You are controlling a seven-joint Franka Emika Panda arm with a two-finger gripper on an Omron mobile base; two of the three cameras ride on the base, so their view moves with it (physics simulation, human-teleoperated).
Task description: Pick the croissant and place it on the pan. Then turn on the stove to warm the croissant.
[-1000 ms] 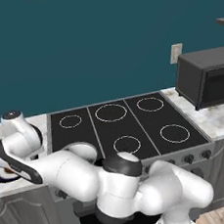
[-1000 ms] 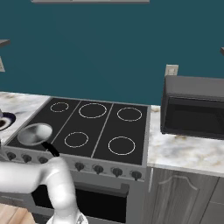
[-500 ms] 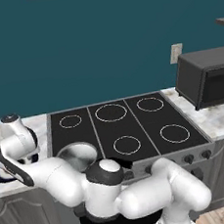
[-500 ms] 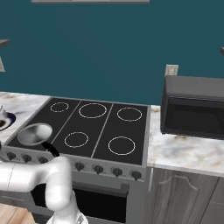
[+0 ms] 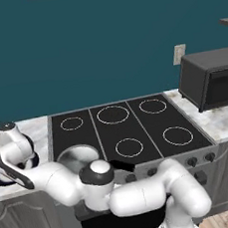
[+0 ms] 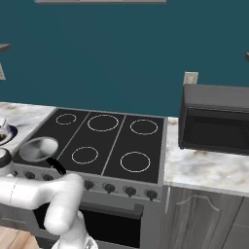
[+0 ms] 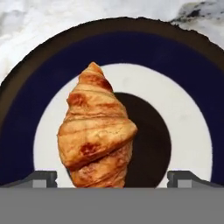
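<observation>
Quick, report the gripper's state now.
Gripper: open, holding nothing, fingertips spread either side of the croissant on the plate.

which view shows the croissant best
The hand view: the croissant lies on the dark blue plate, close up, ridges clear. In the left base view the arm covers that spot; the right base view cuts it off.

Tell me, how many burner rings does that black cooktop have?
6, on the stove: three along the back row, two visible in the front row, and the pan sits over the front-left one.
</observation>
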